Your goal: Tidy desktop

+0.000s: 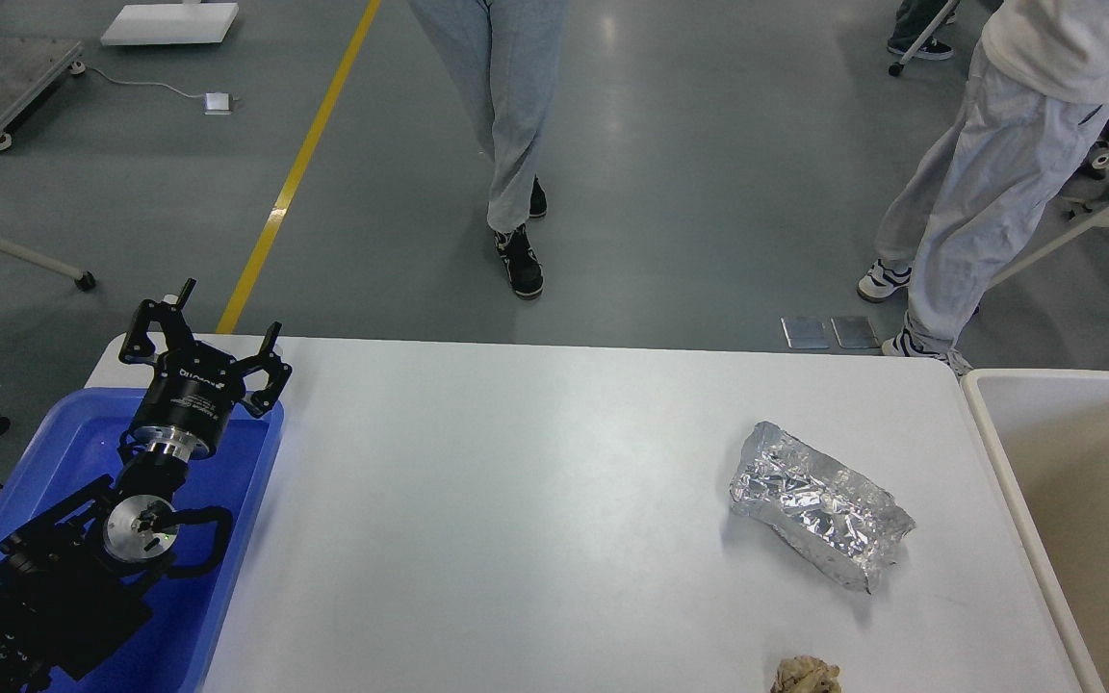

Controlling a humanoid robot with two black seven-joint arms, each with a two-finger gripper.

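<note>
1. The jaws of the left gripper [208, 332] stand spread wide with nothing between them, poised above the far end of the blue tray [246, 500] at the left edge of the white surface [516, 500]. The right gripper does not show in the head view, so its state cannot be told.

2. The surface fills the middle of the view, wide and mostly bare. Two things lie on it, both toward the right: a crumpled foil packet [819, 505] near the cream-white bin [988, 423], and a small tan crumpled wad [807, 676] at the near edge, partly cut off by the frame.

3. My reading is that the tidying is only partly done, since these two things lie loose. The foil packet is well apart from the left arm and just beside the bin, so the unseen right arm seems the better choice for it.

4. To do the pick well: come down over the packet across its narrow width, not along its length, so the jaws can span it. Foil will likely crush and slip, so close gently and low on the body.

5. Lift clear of the bin wall before carrying across; the packet's far end could catch the rim.

6. The two people standing beyond the far edge are clear of the surface.
</note>
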